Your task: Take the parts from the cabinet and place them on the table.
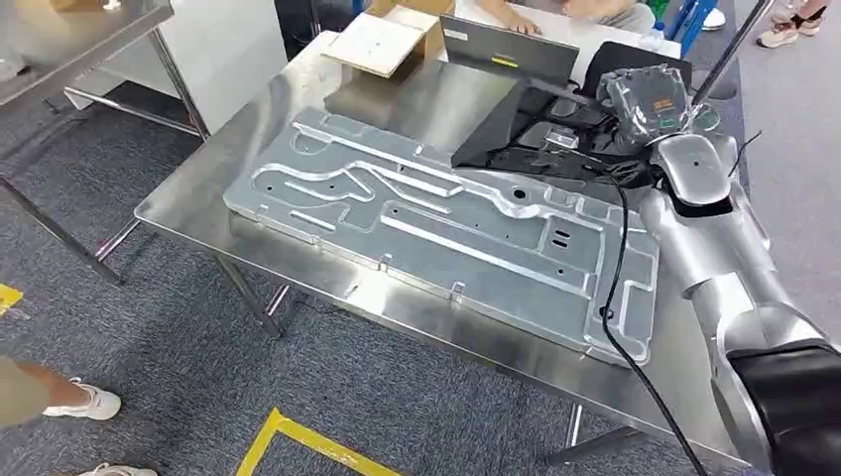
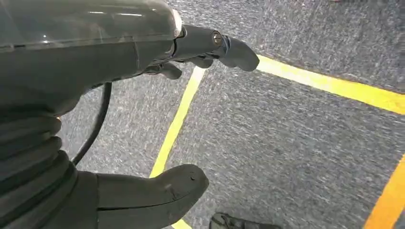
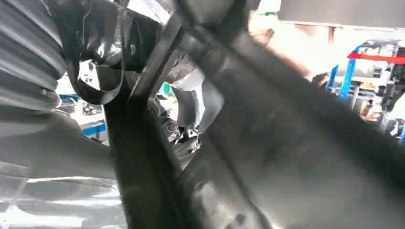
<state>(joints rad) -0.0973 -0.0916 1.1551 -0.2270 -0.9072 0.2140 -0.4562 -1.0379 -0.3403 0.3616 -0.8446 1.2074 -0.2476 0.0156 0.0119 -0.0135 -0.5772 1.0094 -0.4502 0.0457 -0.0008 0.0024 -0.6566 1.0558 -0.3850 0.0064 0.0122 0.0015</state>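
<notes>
My right arm reaches over the far right end of the steel table. Its hand, wrapped in clear plastic, holds a bare black frame-like part over the table's back right corner. In the right wrist view the crinkled plastic lies close against the hand, whose fingers are hidden. My left hand hangs over the carpet, fingers stretched out and thumb apart, with nothing in it.
A large flat aluminium plate covers most of the table. Behind it stand a dark laptop-like panel and a cardboard box. A person's hand rests at the far edge. A person's shoes and yellow tape are on the floor.
</notes>
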